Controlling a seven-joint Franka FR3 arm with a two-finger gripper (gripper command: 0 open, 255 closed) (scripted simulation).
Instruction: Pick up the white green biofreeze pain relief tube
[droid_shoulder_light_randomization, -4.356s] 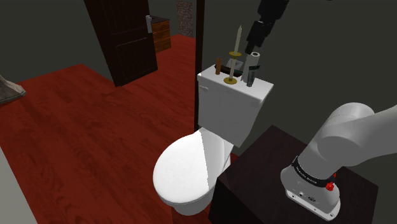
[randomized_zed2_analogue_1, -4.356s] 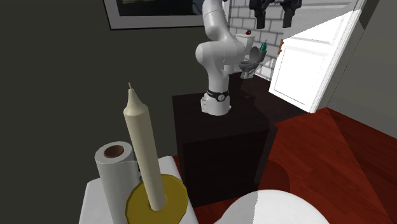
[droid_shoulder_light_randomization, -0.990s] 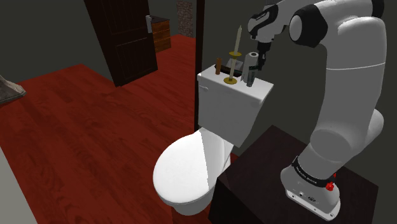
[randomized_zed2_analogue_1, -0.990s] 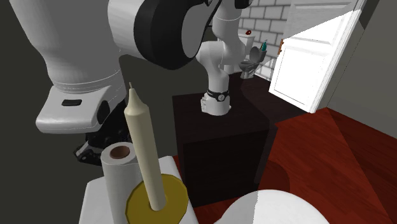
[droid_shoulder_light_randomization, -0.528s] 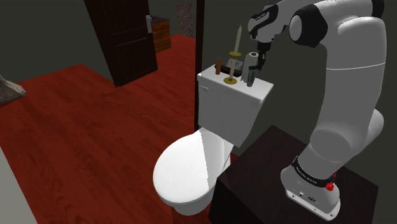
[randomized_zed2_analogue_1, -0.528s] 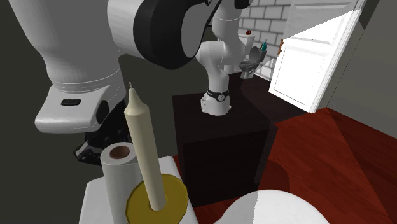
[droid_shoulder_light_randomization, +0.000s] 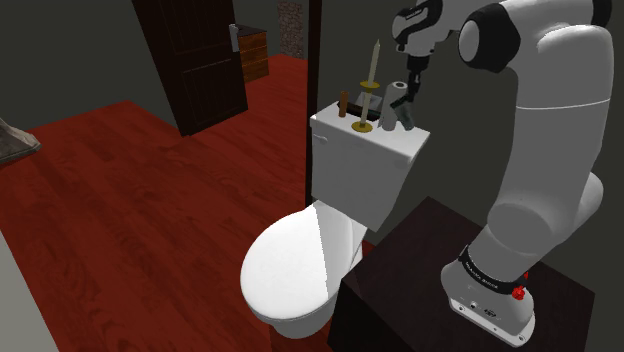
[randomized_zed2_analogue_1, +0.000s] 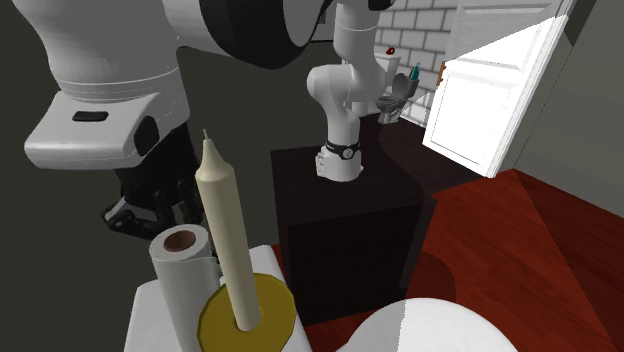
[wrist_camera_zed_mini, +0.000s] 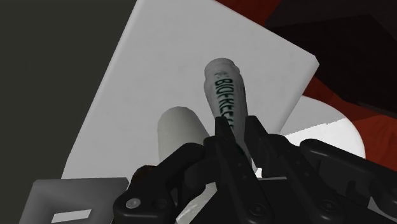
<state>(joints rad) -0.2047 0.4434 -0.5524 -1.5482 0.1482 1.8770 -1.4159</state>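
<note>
Clasping noted: gripper (wrist_camera_zed_mini: 236, 132) has its two black fingers (wrist_camera_zed_mini: 221, 135) drawn narrow onto the tube (wrist_camera_zed_mini: 222, 89), one on each side of the body. The capped end sticks out beyond the fingertips.

Tube: whitish-grey, green "BIOFREEZE" lettering running along its length. It lies slanted over the white tank lid (wrist_camera_zed_mini: 146, 70). Cannot tell whether its far end touches the lid.

Just beside the tube, on the same lid: a paper roll (randomized_zed2_analogue_1: 185, 275), upright, brown core showing at the top. In the wrist view the roll sits right next to the fingers.

Next to the roll in the second exterior view: a pale candle (randomized_zed2_analogue_1: 225, 230), upright in a flat gold holder (randomized_zed2_analogue_1: 262, 322). Toward the shoulder view's left of the holder, a small brown object (droid_shoulder_light_randomization: 343, 103) on the lid; too small to identify.

Arm (droid_shoulder_light_randomization: 550, 120): white, arched high from the dark stand (droid_shoulder_light_randomization: 420, 250) and over to the tank, wrist pointing down at the lid.

Below the tank: white toilet seat lid (droid_shoulder_light_randomization: 290, 270), closed.

Surroundings: red wood floor (droid_shoulder_light_randomization: 130, 200), dark door (droid_shoulder_light_randomization: 195, 60) at the shoulder view's upper left, a white door (randomized_zed2_analogue_1: 490, 90) at the second exterior view's right.
</note>
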